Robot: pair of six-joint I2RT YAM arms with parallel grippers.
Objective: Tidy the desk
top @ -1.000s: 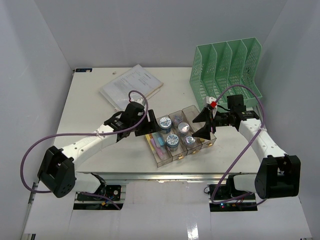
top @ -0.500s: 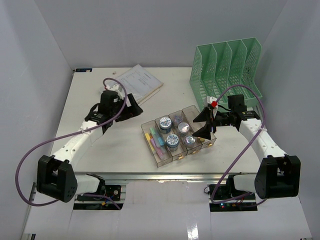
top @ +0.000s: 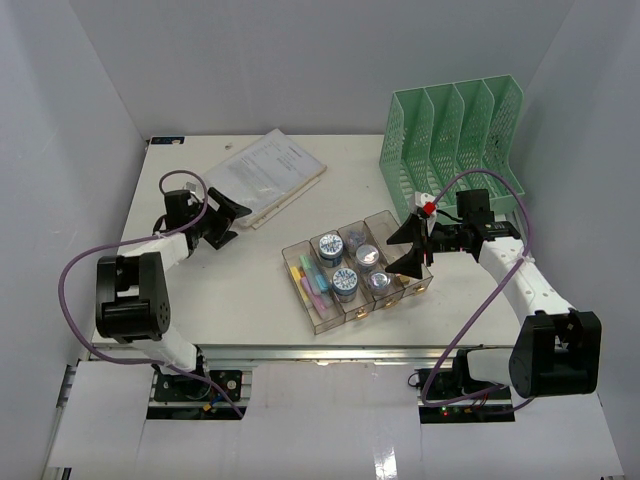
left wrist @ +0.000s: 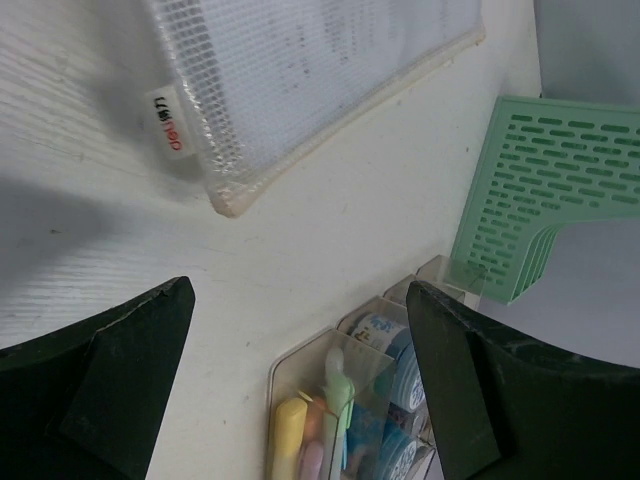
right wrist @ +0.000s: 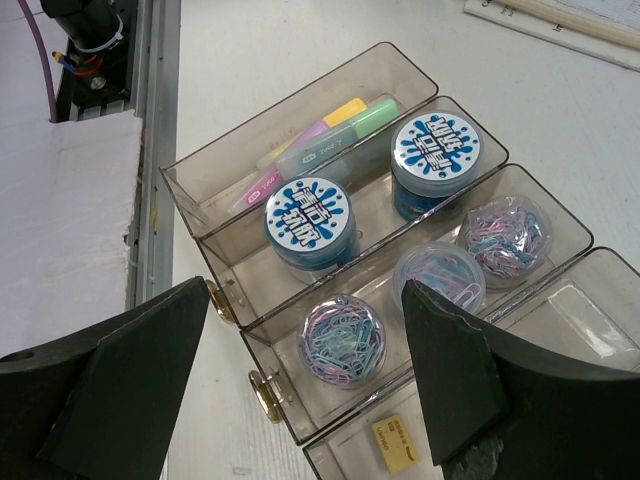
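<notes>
The white desk fills the frame from its front rail to the back wall, both arms bolted at its 6 o'clock edge. The left gripper sits low at 9 o'clock, its claw spread wide with nothing in it, pointing toward 3 o'clock. A mesh pouch of papers lies just beyond it at 11 o'clock. The right gripper, fingers apart and holding nothing, hangs over the 3 o'clock end of a clear tray near the desk's centre. The tray holds highlighters in its 9 o'clock compartment, then two blue-lidded jars, then tubs of paper clips. A green rack stands upright at 1 o'clock, close behind the right arm.
</notes>
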